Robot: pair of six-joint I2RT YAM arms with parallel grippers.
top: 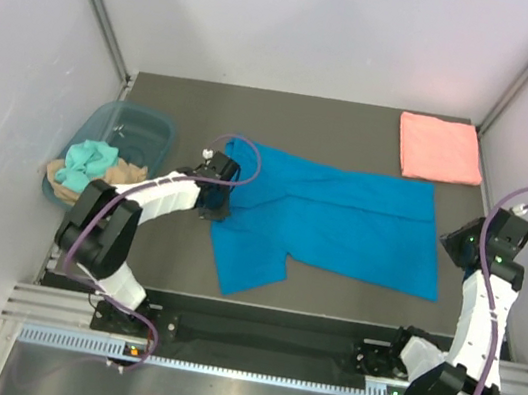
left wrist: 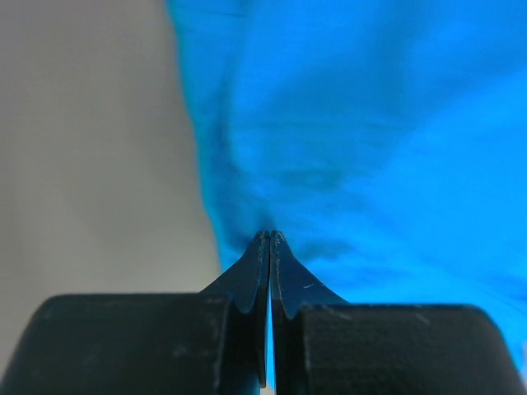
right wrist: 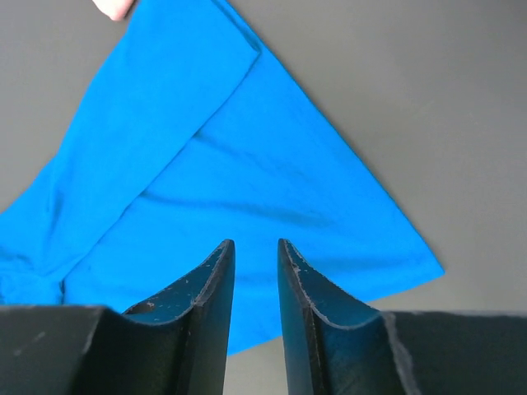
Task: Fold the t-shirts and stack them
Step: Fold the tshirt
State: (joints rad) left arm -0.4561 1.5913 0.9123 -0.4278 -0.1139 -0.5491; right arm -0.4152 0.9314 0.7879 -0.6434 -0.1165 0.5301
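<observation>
The bright blue t-shirt (top: pixel 341 221) lies spread across the dark table, partly folded, with one flap trailing toward the near edge. My left gripper (top: pixel 212 204) is down at the shirt's left edge. In the left wrist view its jaws (left wrist: pixel 270 235) are shut, with blue cloth (left wrist: pixel 370 140) pinched between them. My right gripper (top: pixel 454 242) hovers just off the shirt's right side. In the right wrist view it is open (right wrist: pixel 254 243) above the blue cloth's corner (right wrist: pixel 272 181), with nothing between its fingers. The salmon pink t-shirt (top: pixel 440 149) lies folded at the back right.
A translucent blue-grey tub (top: pixel 154 128) stands at the left edge of the table and holds teal (top: pixel 88 160) and tan cloth. Grey walls close in the table on the left, back and right. A metal rail runs along the near edge.
</observation>
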